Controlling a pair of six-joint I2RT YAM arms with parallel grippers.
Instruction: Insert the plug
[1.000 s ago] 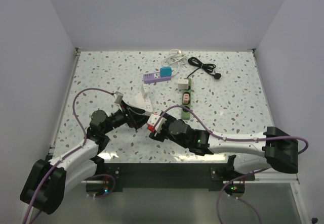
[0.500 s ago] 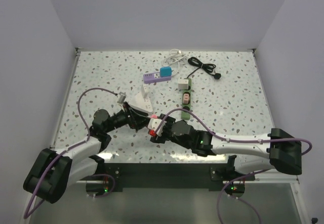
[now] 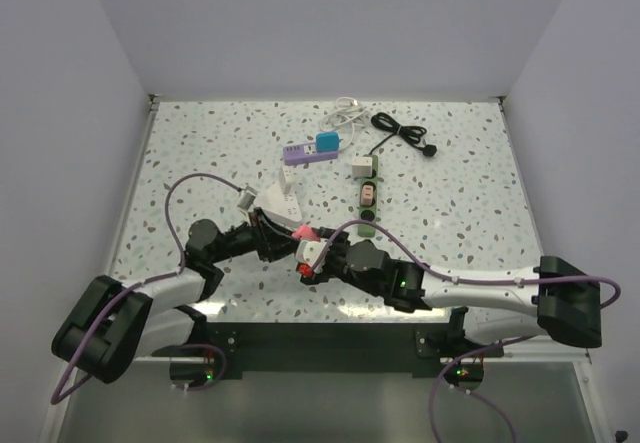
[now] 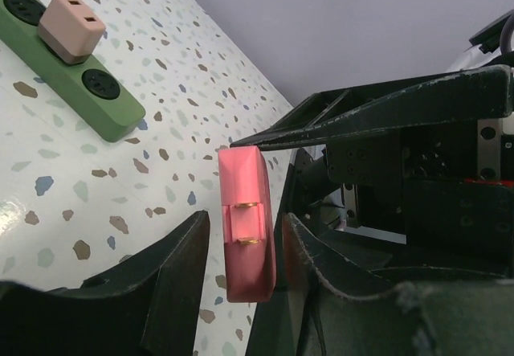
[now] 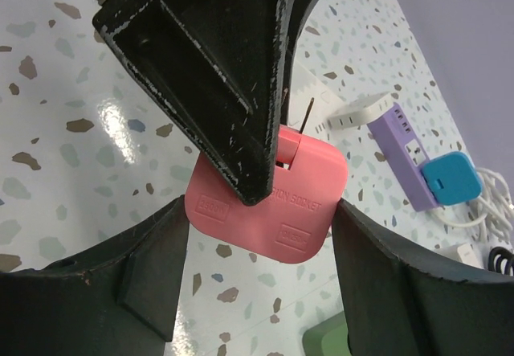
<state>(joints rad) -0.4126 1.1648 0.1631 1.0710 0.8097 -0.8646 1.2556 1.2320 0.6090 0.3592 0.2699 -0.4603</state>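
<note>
— How does the right gripper [image 5: 259,215] stand?
— Fairly wide open, clamped on the pink plug [image 5: 309,183]. It has one finger against each side edge and holds the plug off the table [image 5: 48,131].
— And the left gripper [image 4: 243,235]?
— Its fingers straddle the same plug across the flat faces, nearly closed. One finger touches. By the other I see a sliver of gap, so I cannot tell whether it grips. The plug's two brass prongs face its wrist camera.
— Room around them?
— There is bare table under both grippers and out on the left one's side. The table's near edge lies close behind the wrists. Just beyond the left gripper lies a white strip [image 5: 361,111]. Beyond the right one is the green power strip [image 4: 76,71], with a tan adapter [image 4: 71,25] in it and free sockets on either side. Farther still is a purple strip [image 5: 397,147] with a blue plug [image 5: 451,178].
— Since a second ago?
— The left gripper has swung in to meet the right. They were slightly apart before. The things on the table have not moved.
</note>
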